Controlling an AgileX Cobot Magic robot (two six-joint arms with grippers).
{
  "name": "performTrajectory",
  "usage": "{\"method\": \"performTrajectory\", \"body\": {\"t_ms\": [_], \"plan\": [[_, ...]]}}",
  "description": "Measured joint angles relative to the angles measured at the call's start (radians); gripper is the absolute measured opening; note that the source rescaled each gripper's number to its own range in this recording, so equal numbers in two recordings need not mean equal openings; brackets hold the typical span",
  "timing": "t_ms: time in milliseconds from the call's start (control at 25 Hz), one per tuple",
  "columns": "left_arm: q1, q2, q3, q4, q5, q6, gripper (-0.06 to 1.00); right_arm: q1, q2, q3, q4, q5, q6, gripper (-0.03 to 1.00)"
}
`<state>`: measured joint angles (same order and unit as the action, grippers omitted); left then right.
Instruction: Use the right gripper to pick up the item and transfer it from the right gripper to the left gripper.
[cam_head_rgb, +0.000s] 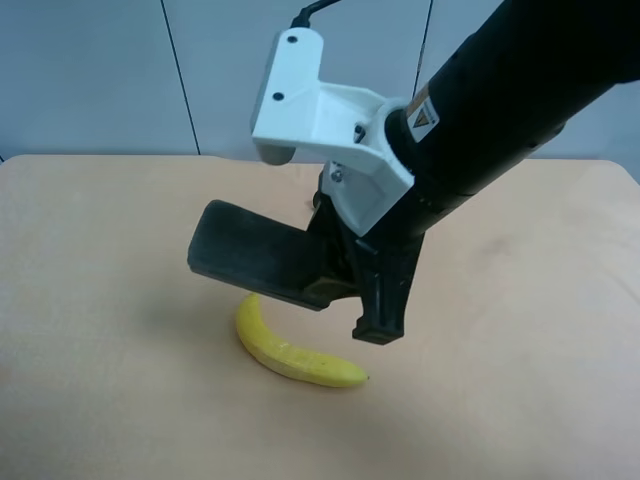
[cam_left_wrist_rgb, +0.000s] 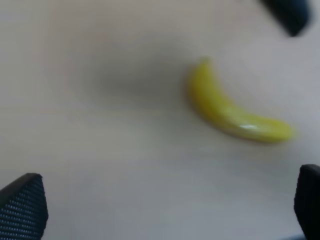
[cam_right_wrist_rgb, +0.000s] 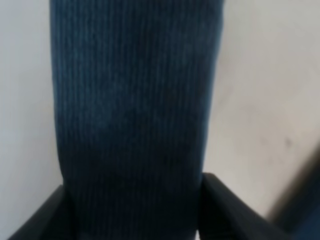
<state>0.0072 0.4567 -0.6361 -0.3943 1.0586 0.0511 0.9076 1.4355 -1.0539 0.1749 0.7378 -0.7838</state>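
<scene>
setting: looks like a robotics lab bench. evidence: black robot arm with a white bracket over a plain tan table; flat pale grey wall panels with dark seams behind; a lone banana lying on the table.

You had one marking to check: a small warning sticker with an orange triangle sign, stuck on the black arm just behind the white housing of the right gripper. Its print was too small for you to read.
</scene>
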Motion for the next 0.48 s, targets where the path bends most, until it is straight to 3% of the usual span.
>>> {"method": "performTrajectory", "body": {"t_ms": [280,480], "plan": [[0.000,0.179,-0.057,-0.340,0.044,0.098,1.00,0.071,0.031,0.000,-0.014,-0.088,0.000,0.12],[0.000,0.240,-0.059,-0.472,0.049,0.118,1.00,0.112,0.032,0.000,-0.014,-0.158,-0.001,0.12]]}}
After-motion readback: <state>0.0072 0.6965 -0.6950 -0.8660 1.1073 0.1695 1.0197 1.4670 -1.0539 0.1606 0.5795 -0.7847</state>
